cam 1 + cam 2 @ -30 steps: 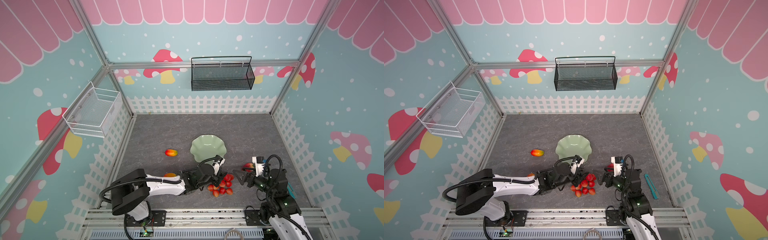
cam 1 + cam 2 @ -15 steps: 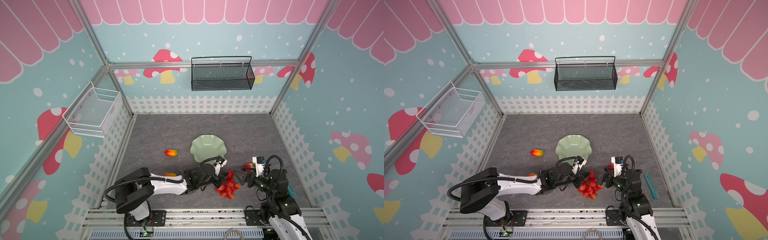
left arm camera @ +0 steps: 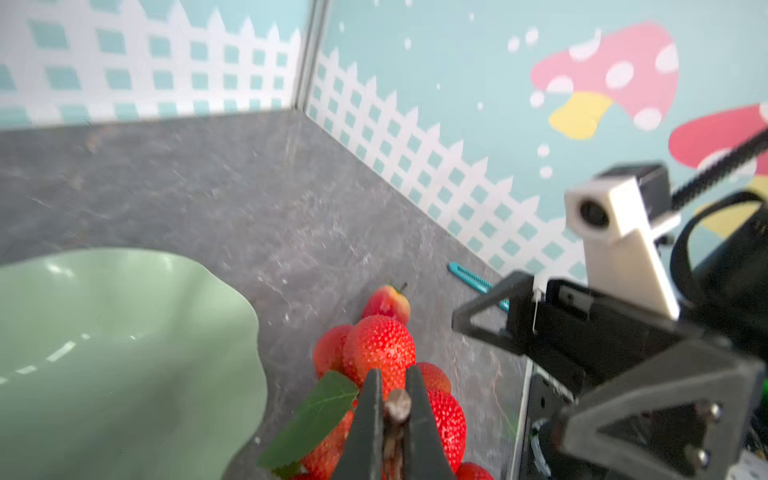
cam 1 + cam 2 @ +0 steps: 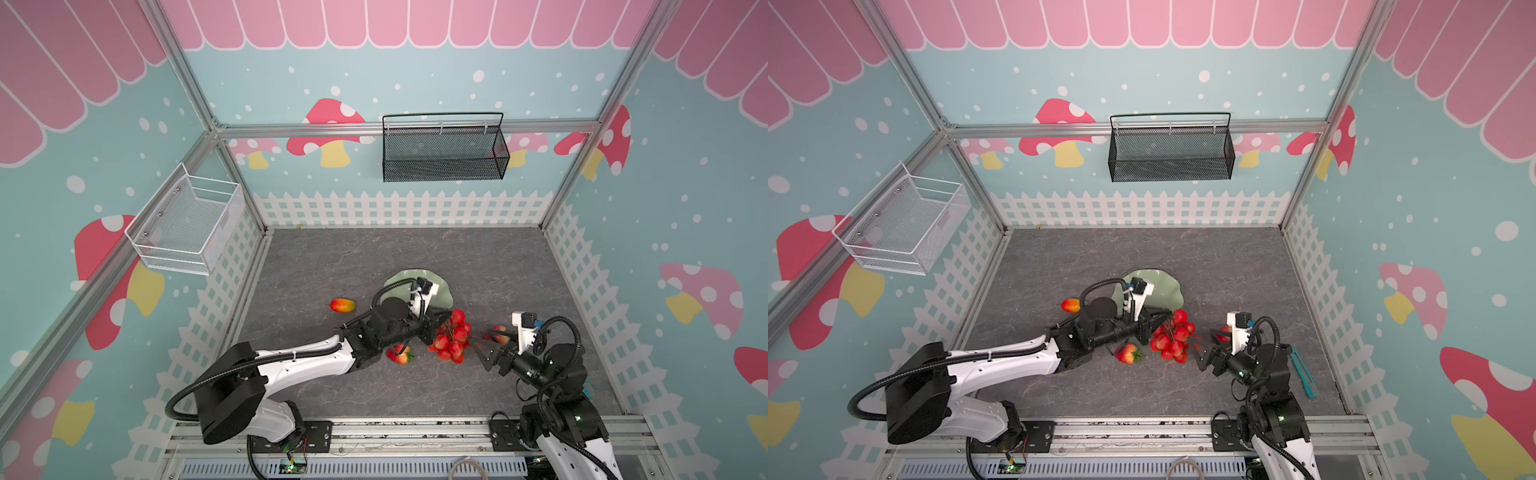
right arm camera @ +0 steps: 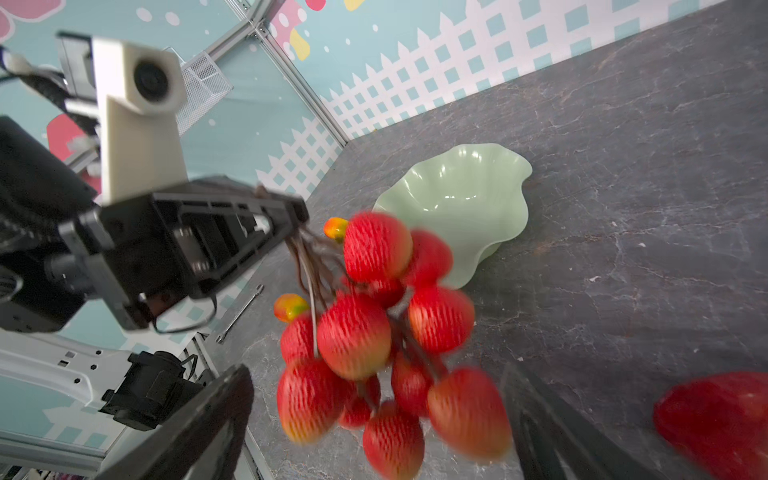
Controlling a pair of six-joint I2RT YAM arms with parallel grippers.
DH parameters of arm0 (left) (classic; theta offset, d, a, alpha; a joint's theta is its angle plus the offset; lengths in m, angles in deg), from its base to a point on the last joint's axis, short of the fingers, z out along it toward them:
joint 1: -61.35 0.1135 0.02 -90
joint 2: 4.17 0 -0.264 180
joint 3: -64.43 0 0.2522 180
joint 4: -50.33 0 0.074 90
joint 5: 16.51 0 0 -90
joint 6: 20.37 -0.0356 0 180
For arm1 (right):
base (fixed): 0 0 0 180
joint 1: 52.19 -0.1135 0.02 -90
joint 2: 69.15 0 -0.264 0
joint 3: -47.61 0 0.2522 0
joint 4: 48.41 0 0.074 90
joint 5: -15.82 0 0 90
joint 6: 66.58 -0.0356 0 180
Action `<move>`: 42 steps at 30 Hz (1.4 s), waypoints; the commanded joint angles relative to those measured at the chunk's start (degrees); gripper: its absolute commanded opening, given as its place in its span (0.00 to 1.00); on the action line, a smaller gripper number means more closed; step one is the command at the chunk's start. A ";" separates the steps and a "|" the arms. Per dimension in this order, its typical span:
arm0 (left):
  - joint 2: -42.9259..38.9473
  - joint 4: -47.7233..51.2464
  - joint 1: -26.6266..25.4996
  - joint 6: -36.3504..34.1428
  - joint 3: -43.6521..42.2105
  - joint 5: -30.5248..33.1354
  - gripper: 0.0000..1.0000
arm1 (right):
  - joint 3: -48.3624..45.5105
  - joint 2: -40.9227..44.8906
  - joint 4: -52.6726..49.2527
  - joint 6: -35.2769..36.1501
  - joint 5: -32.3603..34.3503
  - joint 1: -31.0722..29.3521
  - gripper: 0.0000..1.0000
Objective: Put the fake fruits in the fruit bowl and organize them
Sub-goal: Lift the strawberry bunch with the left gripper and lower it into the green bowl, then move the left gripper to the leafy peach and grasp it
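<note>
Now, left fingers (image 3: 368, 419) tight around bunch stem (image 3: 397, 405).

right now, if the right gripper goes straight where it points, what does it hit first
Probably the bunch of small red fruits, hanging from the left gripper dead ahead; depth is unclear.

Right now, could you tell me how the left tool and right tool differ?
The left tool is shut on the stem of the red fruit bunch; the right tool is open, holding nothing. The left tool is nearer the fruit bowl than the right tool. Both are black.
</note>
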 commanded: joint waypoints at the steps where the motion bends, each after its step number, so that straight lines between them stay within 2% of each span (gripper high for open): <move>1: -1.57 4.76 3.39 -1.77 4.31 3.58 0.00 | 0.57 -0.89 3.02 -1.17 -1.20 -0.33 0.97; 6: 2.47 9.40 10.27 -1.31 8.35 6.18 0.00 | -1.39 -1.58 7.40 -3.17 -2.69 -0.39 0.96; 11: 7.87 6.74 14.29 -0.04 8.41 3.57 0.00 | -0.63 -4.47 8.92 -2.32 -2.63 -0.36 0.97; 18: 13.57 0.30 16.27 0.73 6.65 2.64 0.00 | 0.45 -11.09 12.94 -1.11 -3.77 -0.33 0.96; 23: 16.04 0.13 16.63 1.31 6.31 1.53 0.00 | -0.16 -11.76 14.14 -1.04 -3.45 -0.33 0.96; 26: 16.58 0.48 16.63 1.05 6.20 1.85 0.13 | -0.31 -12.03 14.08 -0.70 -3.33 -0.33 0.96; 29: 15.96 0.18 16.63 0.40 5.79 2.23 0.35 | -0.21 -12.34 14.12 -0.50 -3.43 -0.35 0.97; 31: 14.57 0.48 16.65 -0.33 5.59 2.45 0.45 | -0.09 -12.63 13.91 -0.12 -3.53 -0.33 0.96; 37: 4.53 4.85 16.64 -3.35 1.68 0.64 0.58 | 1.76 -16.40 11.27 3.10 -4.03 -0.63 0.97; 39: -0.75 9.68 16.44 -5.75 -1.49 -0.05 0.66 | 3.46 -20.18 9.06 5.91 -5.41 -1.88 0.97; 42: -8.99 20.31 15.72 -8.55 -6.06 1.19 0.78 | 4.57 -24.06 7.90 8.50 -4.06 -6.53 0.97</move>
